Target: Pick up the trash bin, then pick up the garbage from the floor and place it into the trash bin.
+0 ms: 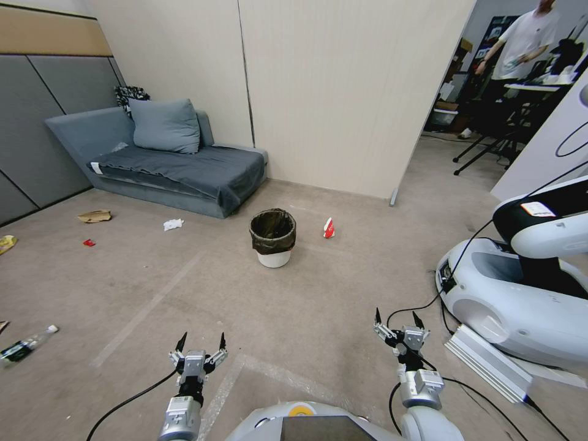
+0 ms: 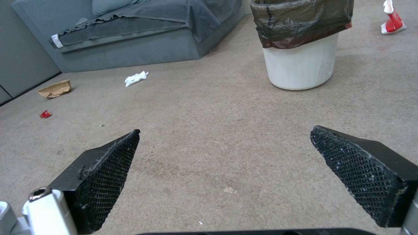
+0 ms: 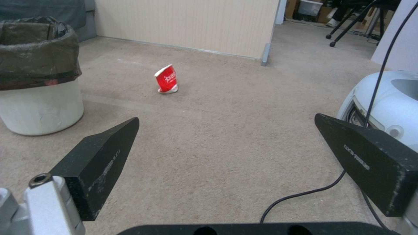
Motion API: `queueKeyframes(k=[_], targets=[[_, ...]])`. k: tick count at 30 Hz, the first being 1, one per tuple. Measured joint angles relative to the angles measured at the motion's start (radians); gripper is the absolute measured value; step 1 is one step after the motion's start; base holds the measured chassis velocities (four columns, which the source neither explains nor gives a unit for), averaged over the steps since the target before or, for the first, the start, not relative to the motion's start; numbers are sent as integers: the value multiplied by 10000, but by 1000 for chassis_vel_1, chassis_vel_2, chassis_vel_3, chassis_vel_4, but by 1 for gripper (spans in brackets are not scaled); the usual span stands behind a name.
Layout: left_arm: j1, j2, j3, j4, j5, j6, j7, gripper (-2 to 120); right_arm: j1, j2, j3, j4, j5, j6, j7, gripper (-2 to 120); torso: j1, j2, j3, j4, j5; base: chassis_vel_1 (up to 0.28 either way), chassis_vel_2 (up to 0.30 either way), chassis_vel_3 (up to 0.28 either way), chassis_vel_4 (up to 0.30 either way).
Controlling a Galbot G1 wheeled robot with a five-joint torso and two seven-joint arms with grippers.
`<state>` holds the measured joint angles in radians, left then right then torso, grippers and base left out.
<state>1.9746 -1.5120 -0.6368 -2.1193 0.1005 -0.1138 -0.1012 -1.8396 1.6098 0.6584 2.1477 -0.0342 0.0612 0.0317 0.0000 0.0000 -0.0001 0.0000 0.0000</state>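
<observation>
The floor [image 1: 318, 294], a beige carpet crossed by pale tape lines, is seen spread out ahead of the robot. A grey sofa [image 1: 184, 165] is set against the far wall to the left. The trash bin [image 1: 273, 237] is stood upright near the middle of the floor, its long axis vertical and its mouth turned up, with the black bag folded over the rim. The left gripper [image 1: 199, 344] and the right gripper [image 1: 400, 318] are held low and well short of the bin, each with its jaws spread wide and nothing between them. A plastic bottle [image 1: 26, 346] is laid on its side far to the left, cap end pointed away and to the right. A tan paper bag [image 1: 94, 215] is seen before the sofa. A red-and-white paper cup [image 1: 329, 228] is stood crumpled just right of the bin. A white tissue [image 1: 173, 224] is found left of the bin.
</observation>
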Motion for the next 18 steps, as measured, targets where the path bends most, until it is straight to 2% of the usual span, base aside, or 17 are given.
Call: queueKeyframes(k=[8,18], targets=[[-182,149,37,-163,-255,-47,41,100,80,-8,21,282,272,-408,-938,100,0,0,1,0,0,0,0,0,0],[-592,293,-15,-535,-376,567,-6,100,413,-15,-70,459,437,-913,-915,100,0,0,1,0,1,0,0,0,0]])
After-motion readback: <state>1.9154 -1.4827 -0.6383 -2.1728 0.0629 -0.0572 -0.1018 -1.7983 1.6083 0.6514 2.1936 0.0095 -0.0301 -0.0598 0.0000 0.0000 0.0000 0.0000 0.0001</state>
